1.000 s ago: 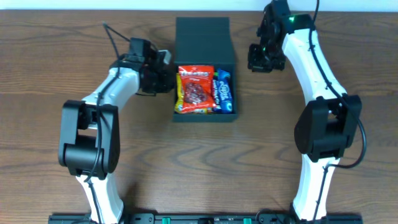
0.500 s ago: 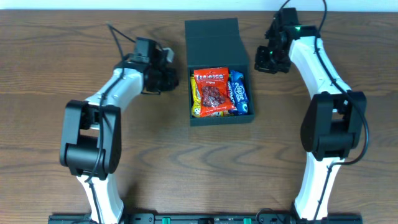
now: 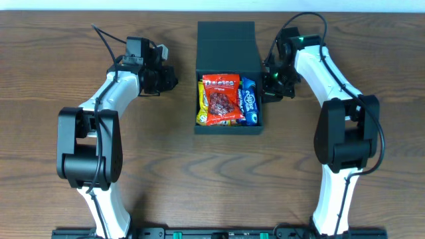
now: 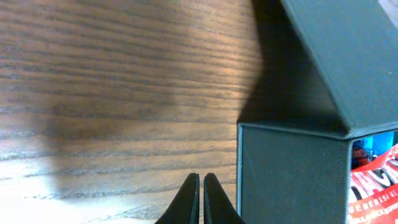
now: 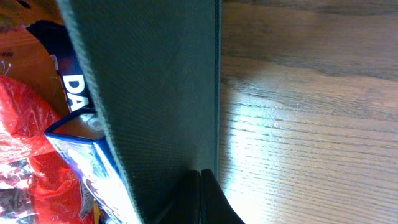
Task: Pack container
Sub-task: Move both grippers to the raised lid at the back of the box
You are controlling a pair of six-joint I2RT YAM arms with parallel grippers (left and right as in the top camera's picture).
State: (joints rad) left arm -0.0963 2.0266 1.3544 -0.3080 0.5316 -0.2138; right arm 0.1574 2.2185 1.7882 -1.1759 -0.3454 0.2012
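The dark green-black container (image 3: 226, 40) sits at the table's middle back with its flap lid lying open away from me. Inside lie a red snack packet (image 3: 222, 99), a blue packet (image 3: 249, 101) and a yellow packet edge (image 3: 200, 106). My right gripper (image 3: 272, 89) is shut and empty, its tips pressed against the container's right outer wall (image 5: 168, 93), as the right wrist view (image 5: 200, 177) shows. My left gripper (image 3: 167, 79) is shut and empty, a short gap left of the container; the left wrist view (image 4: 200, 186) shows the container's wall (image 4: 289, 174) just to its right.
The wooden table (image 3: 66, 146) surrounds the container. The table's back edge runs just behind the open lid.
The container has slid left and a little toward me. My right gripper came down and left against its right wall. My left gripper drew back left and up.
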